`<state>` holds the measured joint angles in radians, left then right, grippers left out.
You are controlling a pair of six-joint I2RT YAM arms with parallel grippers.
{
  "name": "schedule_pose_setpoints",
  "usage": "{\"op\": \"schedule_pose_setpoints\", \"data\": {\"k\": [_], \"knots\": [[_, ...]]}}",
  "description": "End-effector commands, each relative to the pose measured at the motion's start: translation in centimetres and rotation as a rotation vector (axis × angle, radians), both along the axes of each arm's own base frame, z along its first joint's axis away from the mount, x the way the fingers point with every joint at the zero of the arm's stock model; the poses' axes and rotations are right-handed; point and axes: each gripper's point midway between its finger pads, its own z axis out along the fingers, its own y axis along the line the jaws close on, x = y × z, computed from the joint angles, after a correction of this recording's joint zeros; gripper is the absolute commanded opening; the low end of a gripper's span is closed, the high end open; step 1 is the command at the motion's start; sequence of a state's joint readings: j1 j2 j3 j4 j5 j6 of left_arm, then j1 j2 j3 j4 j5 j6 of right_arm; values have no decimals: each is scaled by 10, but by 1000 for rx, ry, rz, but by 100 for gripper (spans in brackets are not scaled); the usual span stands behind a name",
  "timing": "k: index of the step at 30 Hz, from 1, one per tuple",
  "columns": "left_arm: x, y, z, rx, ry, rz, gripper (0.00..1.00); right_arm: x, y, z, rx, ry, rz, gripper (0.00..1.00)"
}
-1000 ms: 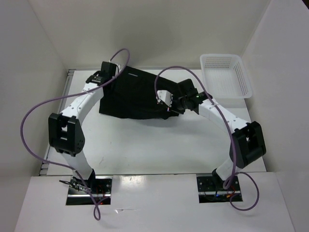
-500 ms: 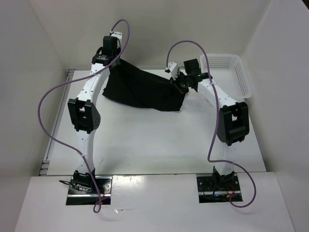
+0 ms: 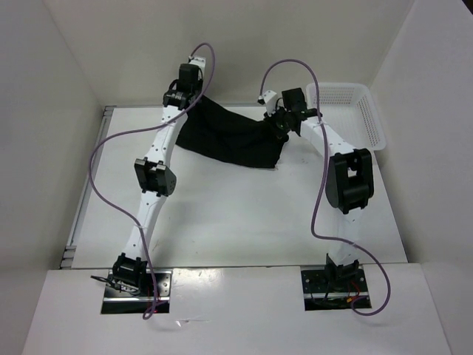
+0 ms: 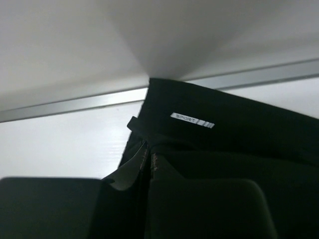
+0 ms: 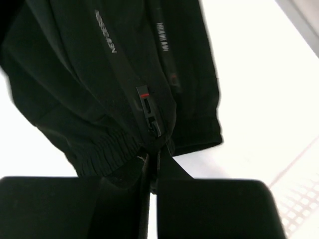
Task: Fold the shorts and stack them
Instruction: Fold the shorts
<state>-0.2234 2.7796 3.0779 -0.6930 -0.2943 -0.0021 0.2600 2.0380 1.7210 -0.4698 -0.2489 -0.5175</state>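
- Top view: shorts [image 3: 229,140] hanging stretched near the far edge of the bench [image 3: 222,214]; left gripper [image 3: 179,97] and right gripper [image 3: 280,124] each gripping an upper corner; white basket [image 3: 372,118] sitting in the far right corner.
- Left wrist: jaws clenching black fabric; white SPORT tag [image 4: 192,120] showing here, unreadable from above.
- Right wrist: jaws clamping the elastic waistband beside a zip pull [image 5: 149,115].

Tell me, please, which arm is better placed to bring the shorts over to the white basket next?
Right, probably: the right pincer, shut on the shorts, hangs just beside the basket, while the left pincer grips the opposite corner, farther away.
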Motion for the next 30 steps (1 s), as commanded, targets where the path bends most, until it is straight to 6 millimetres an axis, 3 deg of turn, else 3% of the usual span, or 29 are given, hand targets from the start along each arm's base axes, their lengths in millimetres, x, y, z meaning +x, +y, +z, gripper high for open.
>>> {"op": "schedule_pose_setpoints", "data": {"k": [1, 6, 7, 8, 9, 11, 13, 16, 17, 20, 21, 22, 23, 24, 25, 26, 27, 28, 29, 30], "knots": [[2, -6, 8, -6, -33, -10, 0, 36, -7, 30, 48, -116, -107, 0], [9, 3, -15, 9, -16, 22, 0, 58, -21, 27, 42, -166, -253, 9], [11, 3, -12, 5, -34, 22, 0, 59, -24, 21, 39, -156, -279, 18], [14, 11, -16, 11, -37, 44, 0, 64, -33, 16, 13, -166, -330, 52], [16, 14, -19, 19, -42, 65, 16, 67, -37, 19, 9, -184, -364, 69], [18, 23, -16, 22, -56, 87, 47, 75, -40, 24, 2, -231, -411, 90], [17, 25, -7, 23, -70, 97, 71, 82, -46, 39, 13, -280, -469, 95], [12, 35, 15, 24, -86, 118, 77, 91, -58, 68, 32, -365, -562, 96], [8, 53, 31, 22, -99, 142, 78, 91, -61, 88, 43, -400, -577, 96], [-7, 69, 45, -9, -42, 93, 80, 80, -53, 111, 57, -427, -568, 96], [-16, 80, 34, -33, 28, 58, 81, 74, -49, 113, 70, -414, -539, 96], [-22, 85, 26, -50, 77, 38, 81, 63, -47, 99, 73, -357, -535, 96], [-38, 91, 7, -68, 183, 18, 81, 51, -35, 109, 115, -341, -494, 96], [-46, 106, -6, -96, 241, 15, 81, 41, -31, 105, 135, -305, -478, 96], [-54, 103, -7, -143, 276, -34, 81, 22, -24, 81, 138, -217, -463, 96], [-67, 106, -40, -172, 378, -41, 81, 7, -17, 85, 159, -196, -436, 96], [-74, 108, -55, -201, 430, -53, 81, -4, -10, 76, 179, -148, -401, 96], [-78, 112, -57, -241, 442, -73, 81, -19, -7, 53, 164, -87, -392, 96], [-82, 113, -68, -262, 476, -78, 85, -26, -8, 45, 178, -59, -413, 96], [-83, 116, -76, -279, 490, -82, 85, -37, -8, 26, 168, -4, -413, 96]]}}
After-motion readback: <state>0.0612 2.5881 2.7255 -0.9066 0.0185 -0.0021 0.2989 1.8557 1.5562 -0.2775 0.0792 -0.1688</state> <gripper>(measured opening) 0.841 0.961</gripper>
